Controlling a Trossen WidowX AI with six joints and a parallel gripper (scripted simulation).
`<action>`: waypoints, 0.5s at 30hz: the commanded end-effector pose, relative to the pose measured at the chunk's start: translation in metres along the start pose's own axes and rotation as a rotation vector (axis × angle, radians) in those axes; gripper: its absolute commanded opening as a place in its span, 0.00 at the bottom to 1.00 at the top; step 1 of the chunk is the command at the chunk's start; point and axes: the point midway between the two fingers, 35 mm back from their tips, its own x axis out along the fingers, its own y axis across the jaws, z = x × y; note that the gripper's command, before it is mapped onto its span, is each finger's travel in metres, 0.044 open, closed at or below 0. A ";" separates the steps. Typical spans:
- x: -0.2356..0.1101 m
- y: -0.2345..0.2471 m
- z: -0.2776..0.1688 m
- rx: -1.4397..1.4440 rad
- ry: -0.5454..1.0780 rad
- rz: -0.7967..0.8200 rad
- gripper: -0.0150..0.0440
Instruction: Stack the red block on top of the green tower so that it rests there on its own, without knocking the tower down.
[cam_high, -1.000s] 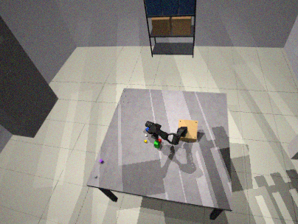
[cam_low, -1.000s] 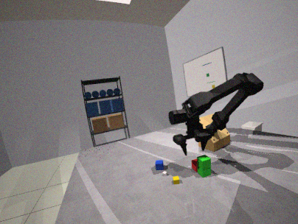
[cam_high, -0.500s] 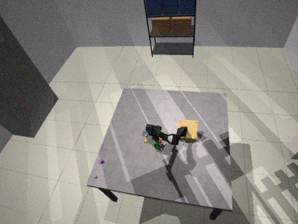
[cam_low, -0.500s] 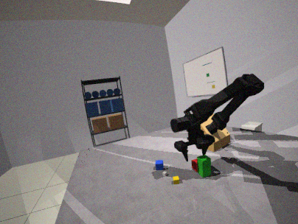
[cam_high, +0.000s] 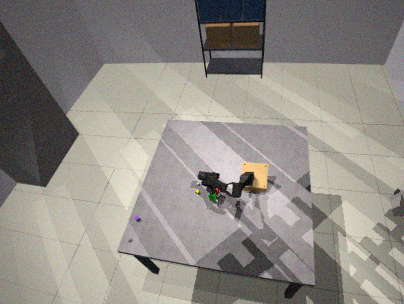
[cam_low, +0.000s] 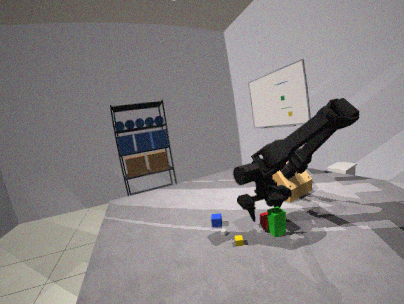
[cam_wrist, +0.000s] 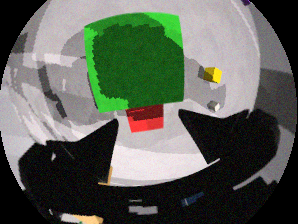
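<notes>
The red block (cam_high: 217, 190) (cam_low: 264, 220) (cam_wrist: 147, 123) is on the table close beside the green tower (cam_high: 213, 198) (cam_low: 277, 224) (cam_wrist: 137, 65). The tower stands upright and is taller. It hides part of the red block in the exterior view and in the wrist view; whether the two touch I cannot tell. My gripper (cam_low: 265, 213) (cam_wrist: 148, 116) is open and empty, pointing down just above the red block. In the wrist view the red block shows between the fingertips, and the tower's top looms large just past them. The arm hides the fingertips in the top view.
A yellow cube (cam_high: 197, 191) (cam_low: 239, 241) (cam_wrist: 213, 75) and a small pale piece (cam_low: 224, 232) (cam_wrist: 214, 106) lie near the tower. A blue cube (cam_low: 216, 220) lies farther off. A purple piece (cam_high: 137, 218) is near the table's left edge. A wooden block (cam_high: 257, 175) (cam_low: 299, 187) stands at the arm's base.
</notes>
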 end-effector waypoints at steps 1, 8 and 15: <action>0.008 0.003 -0.001 0.012 -0.003 0.008 1.00; 0.019 0.004 -0.001 0.012 -0.005 0.009 1.00; 0.021 0.005 -0.001 0.012 -0.006 0.009 1.00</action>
